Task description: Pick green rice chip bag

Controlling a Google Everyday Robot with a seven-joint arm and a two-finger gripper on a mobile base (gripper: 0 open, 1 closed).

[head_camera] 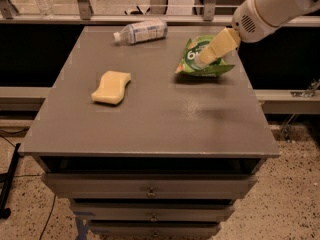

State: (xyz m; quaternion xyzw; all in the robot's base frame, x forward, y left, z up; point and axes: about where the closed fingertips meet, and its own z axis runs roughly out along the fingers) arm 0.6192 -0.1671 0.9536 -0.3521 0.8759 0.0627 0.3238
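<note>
Here the clear plastic bottle (141, 31) with a white label lies on its side at the counter's (160, 119) far edge; what it holds cannot be told. Under the flat grey counter top is a dark open slot, and below that are closed drawers (150, 186) with small knobs. The green rice chip bag (200, 70), puffy and crinkled with white lettering, sits tilted at the far right of the counter, casting a shadow beneath it. The gripper (202, 58) reaches in from the upper right on a smooth white arm (270, 6). Its tan, wedge-shaped fingers (217, 45) are open at the bag's upper part. A pale yellow, wavy-edged sponge (111, 87) lies well apart, at the left.
</note>
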